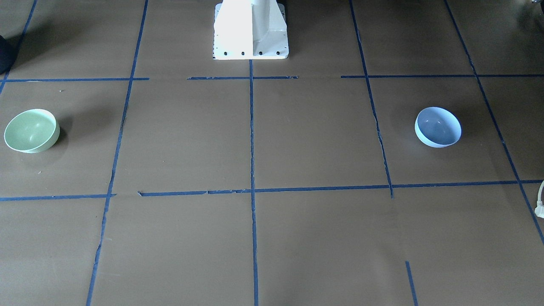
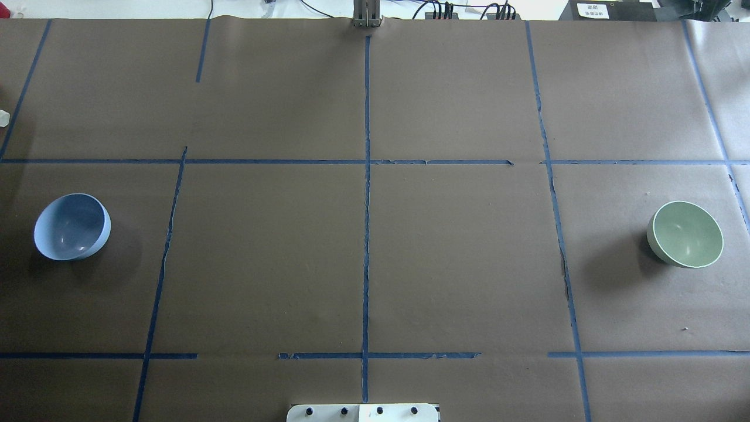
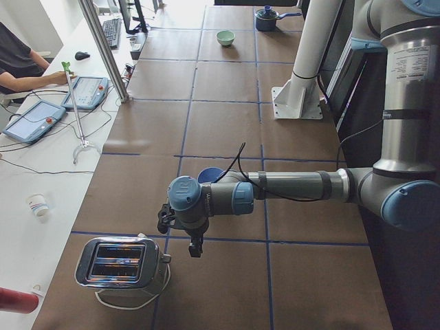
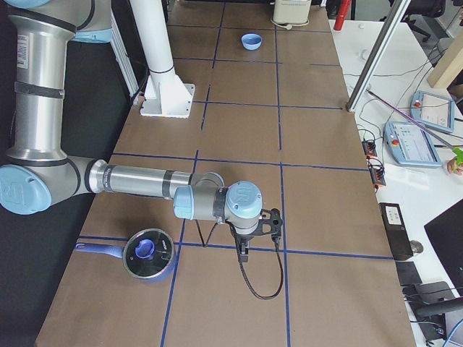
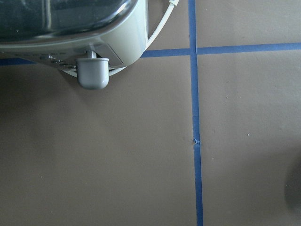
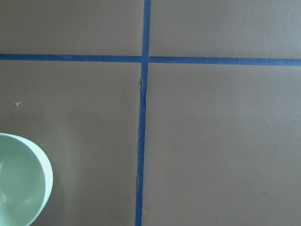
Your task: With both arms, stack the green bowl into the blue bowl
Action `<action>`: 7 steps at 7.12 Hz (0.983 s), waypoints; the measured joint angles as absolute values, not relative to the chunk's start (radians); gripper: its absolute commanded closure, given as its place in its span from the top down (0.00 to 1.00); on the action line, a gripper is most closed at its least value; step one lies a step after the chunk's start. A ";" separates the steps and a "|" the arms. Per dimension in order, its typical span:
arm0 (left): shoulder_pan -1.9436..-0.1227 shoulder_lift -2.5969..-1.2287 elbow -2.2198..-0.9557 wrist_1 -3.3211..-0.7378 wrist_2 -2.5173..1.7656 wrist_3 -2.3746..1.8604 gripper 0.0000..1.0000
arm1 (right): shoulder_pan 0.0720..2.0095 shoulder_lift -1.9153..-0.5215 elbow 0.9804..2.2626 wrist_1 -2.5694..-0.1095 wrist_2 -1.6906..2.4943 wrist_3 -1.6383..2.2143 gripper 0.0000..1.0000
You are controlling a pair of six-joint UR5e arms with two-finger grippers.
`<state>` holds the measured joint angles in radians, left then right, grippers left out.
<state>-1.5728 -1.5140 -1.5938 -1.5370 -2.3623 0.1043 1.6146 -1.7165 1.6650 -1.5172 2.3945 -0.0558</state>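
The green bowl [image 1: 31,130] stands upright on the brown table, at the right in the overhead view [image 2: 685,234], far off in the exterior left view [image 3: 225,38], and at the lower left of the right wrist view [image 6: 19,181]. The blue bowl [image 1: 437,126] stands at the overhead view's left [image 2: 71,226]; it is partly hidden behind the near arm in the exterior left view [image 3: 208,174] and shows far off in the exterior right view [image 4: 252,41]. My left gripper [image 3: 180,237] hangs above the table near the blue bowl. My right gripper [image 4: 260,238] hangs above the table. I cannot tell whether either is open or shut.
A silver toaster [image 3: 120,265] stands at the table's left end, and shows in the left wrist view [image 5: 70,28]. A lidded blue pot [image 4: 148,253] sits at the right end. The white pedestal [image 1: 250,29] stands at mid table. Tablets and cables lie on the operators' bench [image 3: 41,117].
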 measured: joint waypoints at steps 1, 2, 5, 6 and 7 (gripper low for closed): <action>-1.573 -1.514 -1.594 -1.537 -2.362 0.104 1.00 | 1.615 -1.717 1.667 -1.517 2.394 -0.055 1.00; -1.573 -1.514 -1.594 -1.537 -2.362 0.104 1.00 | 1.615 -1.717 1.669 -1.517 2.393 -0.053 1.00; -1.573 -1.514 -1.598 -1.538 -2.362 0.104 1.00 | 1.615 -1.718 1.666 -1.517 2.392 -0.047 1.00; -1.572 -1.515 -1.602 -1.538 -2.362 0.102 1.00 | 1.615 -1.717 1.670 -1.517 2.391 -0.045 1.00; -1.572 -1.515 -1.607 -1.538 -2.362 0.101 1.00 | 1.615 -1.718 1.676 -1.516 2.390 -0.042 1.00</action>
<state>-1.5724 -1.5153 -1.6070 -1.5375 -2.3623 0.1009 1.6153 -1.7177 1.6764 -1.5161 2.3904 -0.0420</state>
